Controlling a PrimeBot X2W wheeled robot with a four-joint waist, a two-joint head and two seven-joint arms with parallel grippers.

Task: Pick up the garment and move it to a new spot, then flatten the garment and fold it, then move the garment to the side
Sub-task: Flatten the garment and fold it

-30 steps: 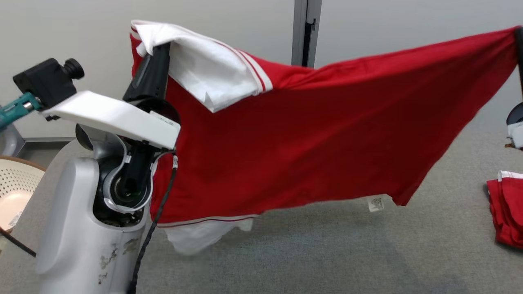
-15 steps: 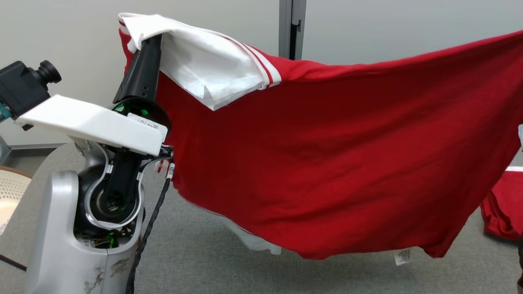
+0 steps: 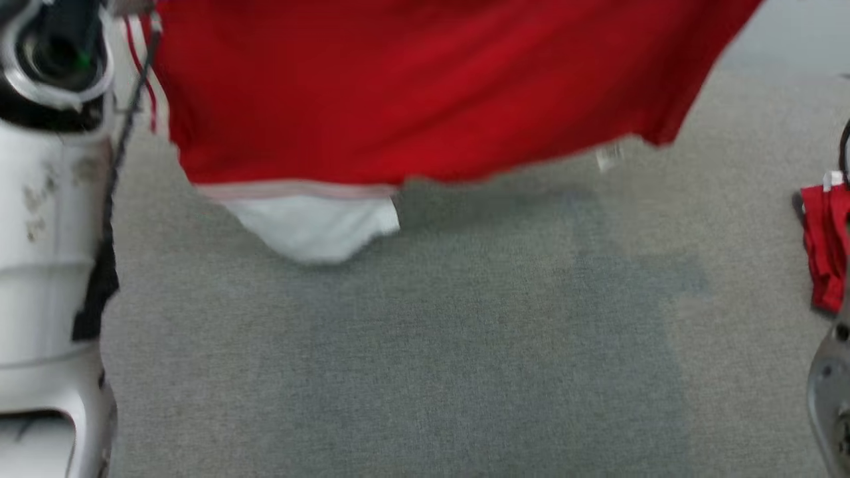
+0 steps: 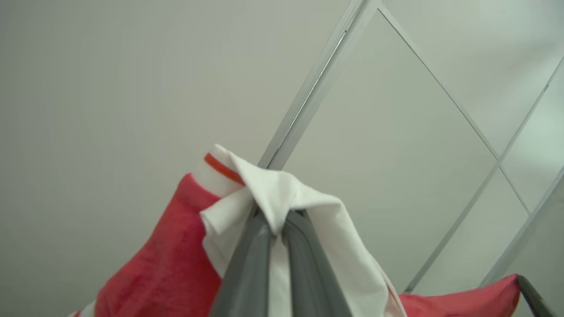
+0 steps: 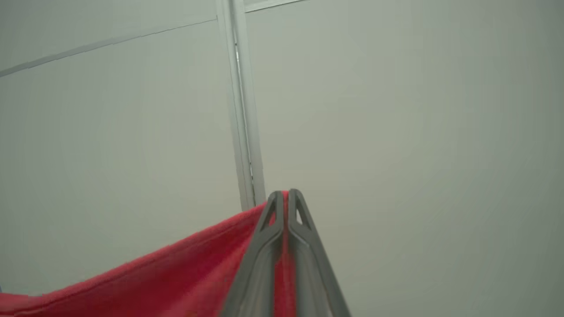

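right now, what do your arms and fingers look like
Left arm: scuffed silver-white shell, black joint ringed in white, thin black cable down its side. Right arm: silver-grey shell. Left fingers: long, dark grey, tapered. Right fingers: the same, with triangular cut-outs near the tips.

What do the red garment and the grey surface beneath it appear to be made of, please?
The red garment looks like a soft, matte knit, probably cotton jersey: it sags and drapes in loose folds. The grey surface looks like low-pile carpet or felt: it has a fine, flecked, dull texture. Blur leaves the weave of both uncertain.
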